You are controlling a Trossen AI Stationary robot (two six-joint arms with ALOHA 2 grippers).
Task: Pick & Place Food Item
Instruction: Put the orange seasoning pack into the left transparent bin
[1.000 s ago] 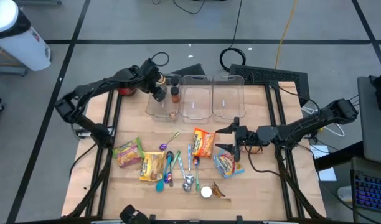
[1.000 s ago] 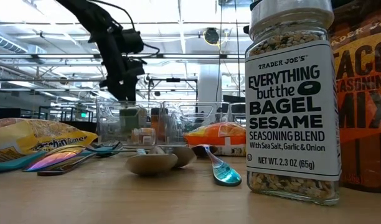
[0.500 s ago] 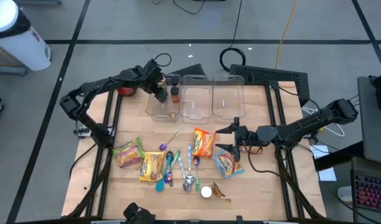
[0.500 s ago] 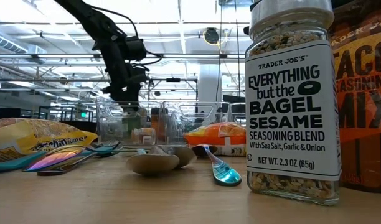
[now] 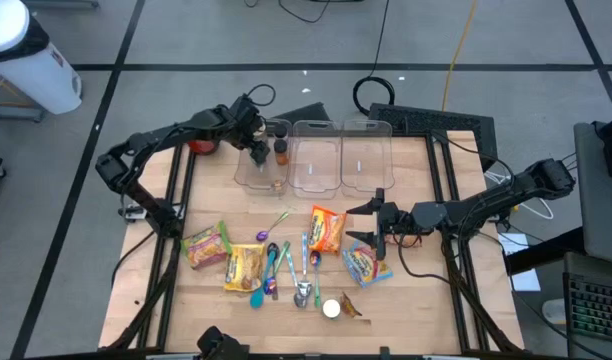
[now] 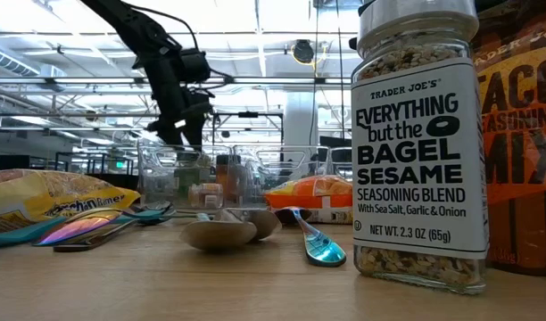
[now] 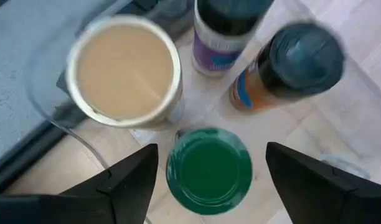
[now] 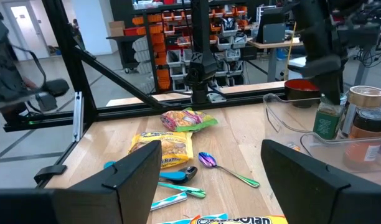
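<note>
A jar with a green lid stands on its base in the left clear bin, among a tan-lidded jar, a purple-labelled bottle and an orange-labelled, dark-capped bottle. My left gripper hangs over that bin, slanting down and open. Its fingers stand on either side of the green lid, with a gap on each side. My right gripper hovers level and open above the table's right half, near a snack packet.
Two more clear bins stand to the right of the first. Snack packets and several spoons lie mid-table. A seasoning jar stands by the near edge. A red bowl sits far left.
My left gripper has opened over the left bin and let go of the green-lidded jar, which now stands in the bin between its spread fingers.
</note>
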